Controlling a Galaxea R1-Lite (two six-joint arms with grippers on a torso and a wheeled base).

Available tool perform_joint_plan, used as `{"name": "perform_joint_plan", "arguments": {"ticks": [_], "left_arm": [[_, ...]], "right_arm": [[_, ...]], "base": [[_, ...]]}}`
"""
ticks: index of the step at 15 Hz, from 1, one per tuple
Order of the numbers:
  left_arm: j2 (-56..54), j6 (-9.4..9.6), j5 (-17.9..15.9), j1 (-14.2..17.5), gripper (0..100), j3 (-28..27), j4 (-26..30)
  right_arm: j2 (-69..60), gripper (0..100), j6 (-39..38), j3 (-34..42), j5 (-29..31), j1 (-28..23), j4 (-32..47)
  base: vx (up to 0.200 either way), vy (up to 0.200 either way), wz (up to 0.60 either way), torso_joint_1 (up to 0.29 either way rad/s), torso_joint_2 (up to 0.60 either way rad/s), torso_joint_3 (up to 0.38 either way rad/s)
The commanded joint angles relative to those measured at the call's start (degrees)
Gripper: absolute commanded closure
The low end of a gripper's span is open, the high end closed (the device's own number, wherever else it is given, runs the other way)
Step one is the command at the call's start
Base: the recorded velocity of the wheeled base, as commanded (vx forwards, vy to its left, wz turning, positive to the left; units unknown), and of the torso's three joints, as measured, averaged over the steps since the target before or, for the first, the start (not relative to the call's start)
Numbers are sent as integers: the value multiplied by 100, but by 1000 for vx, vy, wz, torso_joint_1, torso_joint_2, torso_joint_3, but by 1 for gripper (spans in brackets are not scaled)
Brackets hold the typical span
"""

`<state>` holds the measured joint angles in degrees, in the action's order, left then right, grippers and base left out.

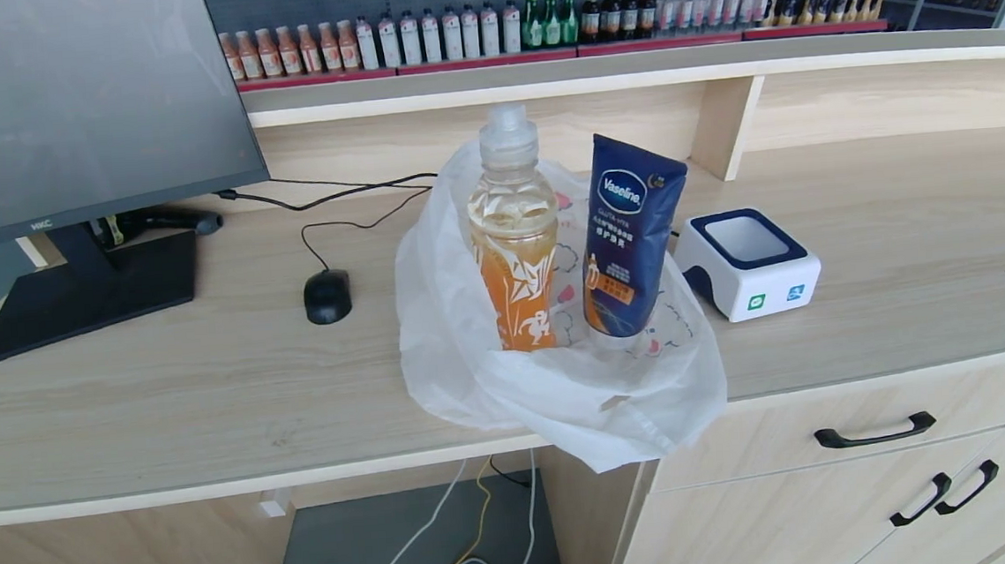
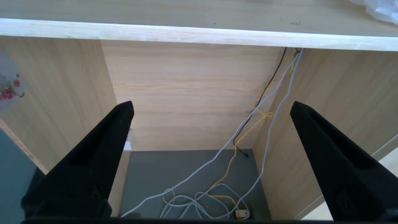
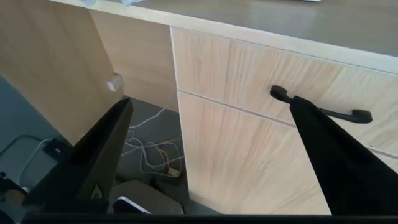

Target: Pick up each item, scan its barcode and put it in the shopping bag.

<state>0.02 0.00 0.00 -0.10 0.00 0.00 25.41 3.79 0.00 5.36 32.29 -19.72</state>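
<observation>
Room: shop counter of pale wood-grain board, with rows of drink bottles (image 1: pixel 537 23) on the shelf behind.
Worktop (image 1: pixel 166 403): smooth and matt. A monitor (image 1: pixel 74 100) stands at the far left corner and a black mouse (image 1: pixel 327 296) lies toward the middle.
Shopping bag (image 1: pixel 473 364): thin white film, crumpled, lying in the middle at the front edge, with one flap hanging over this edge.
Bottle (image 1: pixel 515 246): clear hard plastic, round, with orange drink inside. It stands upright on the left part of the bag.
Tube (image 1: pixel 628 238): dark blue, soft and flat-sided, standing on its cap just beside the bottle, on the right part of the bag.
In or on: I cannot tell whether both stand inside the bag's mouth or only on top of the film.
Scanner (image 1: pixel 749 265): white box with a dark-rimmed window facing up, just beside the tube, toward the right edge.
Left gripper (image 2: pixel 211 107): fingers spread wide with nothing between them. It is below the front edge, facing the open recess with loose cables (image 2: pixel 205 193).
Right gripper (image 3: pixel 211 101): fingers also spread wide and empty. It is below the front edge, facing a drawer front with a black handle (image 3: pixel 323 109).
Key relation: both items are above and beyond the fingers, with their long axes vertical. So I judge an arm must rise over the front edge and close on an item from the side. The tube and scanner lie on the right arm's side, the bottle more on the left arm's.
</observation>
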Motion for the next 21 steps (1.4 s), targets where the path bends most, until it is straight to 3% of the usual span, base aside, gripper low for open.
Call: {"name": "perform_joint_plan", "arguments": {"ticks": [1, 3, 7, 10, 11, 12, 15, 16, 20, 21], "left_arm": [[-2, 0, 0, 1, 0, 0, 0], [-2, 0, 0, 1, 0, 0, 0], [-2, 0, 0, 1, 0, 0, 0], [-2, 0, 0, 1, 0, 0, 0], [-2, 0, 0, 1, 0, 0, 0], [-2, 0, 0, 1, 0, 0, 0], [-2, 0, 0, 1, 0, 0, 0], [-2, 0, 0, 1, 0, 0, 0], [-2, -26, 0, 1, 0, 0, 0], [-2, -26, 0, 1, 0, 0, 0]], "right_arm": [[-941, 0, -1, 0, 0, 23, 716], [-1934, 0, -1, -53, 9, 23, 1814], [-1811, 0, -168, -70, 52, -30, 1823], [-1416, 0, -247, -88, 597, -426, 1832], [-1249, 0, -344, -88, 677, -777, 1823], [-1090, 0, -370, -88, 677, -1577, 1832], [-1002, 0, -643, -70, 659, -3300, 1841], [-1099, 0, -836, -53, 589, -3563, 1841], [-2189, 0, -643, -26, 123, -3106, 1858], [-2347, 0, -326, -9, -264, -3141, 1946]], "base": [[0, 0, 0, 0, 0, 0], [0, 0, 0, 0, 0, 0], [0, 0, 0, 0, 0, 0], [0, 0, 0, 0, 0, 0], [0, 0, 0, 0, 0, 0], [0, 0, 0, 0, 0, 0], [0, 0, 0, 0, 0, 0], [0, 0, 0, 0, 0, 0], [0, 0, 0, 0, 0, 0], [0, 0, 0, 0, 0, 0]]}}
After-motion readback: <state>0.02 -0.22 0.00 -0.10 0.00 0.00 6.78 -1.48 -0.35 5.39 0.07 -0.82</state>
